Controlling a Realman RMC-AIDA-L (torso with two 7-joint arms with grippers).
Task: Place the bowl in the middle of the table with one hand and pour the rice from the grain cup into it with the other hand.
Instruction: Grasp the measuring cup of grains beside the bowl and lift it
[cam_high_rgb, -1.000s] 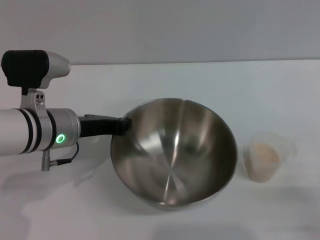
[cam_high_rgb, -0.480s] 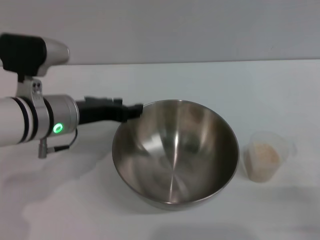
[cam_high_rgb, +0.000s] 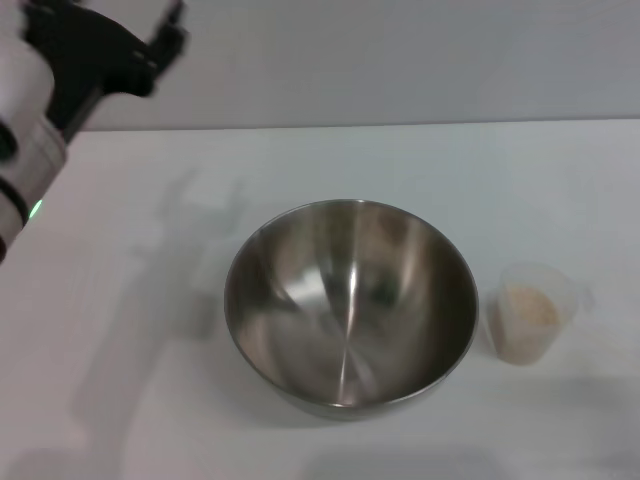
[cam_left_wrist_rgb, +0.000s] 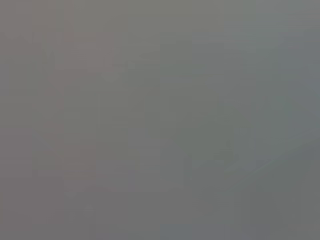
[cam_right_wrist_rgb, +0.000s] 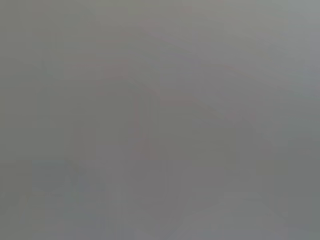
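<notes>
Head view: shows the bowl (cam_high_rgb: 350, 310) standing upright and empty on the table (cam_high_rgb: 400, 160), about in the middle, mouth opened straight up, touched by nothing. Being round, has no long axis to consider. Just beside the bowl, on the robot's right side of it and not touching, shows the grain cup (cam_high_rgb: 530, 315), upright, its long axis vertical, with the rice (cam_high_rgb: 524, 328) as a pale heap filling the lower part. Seems to turn the pouring lip away from the bowl, though hard to say surely. Far from the bowl, up and to the robot's left of it, shows the left gripper (cam_high_rgb: 120, 45), raised above the table, holding nothing; cannot tell whether spread or pressed together. Shows no right gripper anywhere. Left wrist view and right wrist view: only flat grey, nothing to read. Judging from this, bowl placing looks done and pouring not yet begun. For the coming move, matters most that the cup lies on the far side of the bowl from the left gripper, so probably better reached by the right arm. Would need a grasp on the cup's wall from the side away from the bowl, then a tilt toward the bowl, perhaps with a turn first so that the lip faces the bowl.
</notes>
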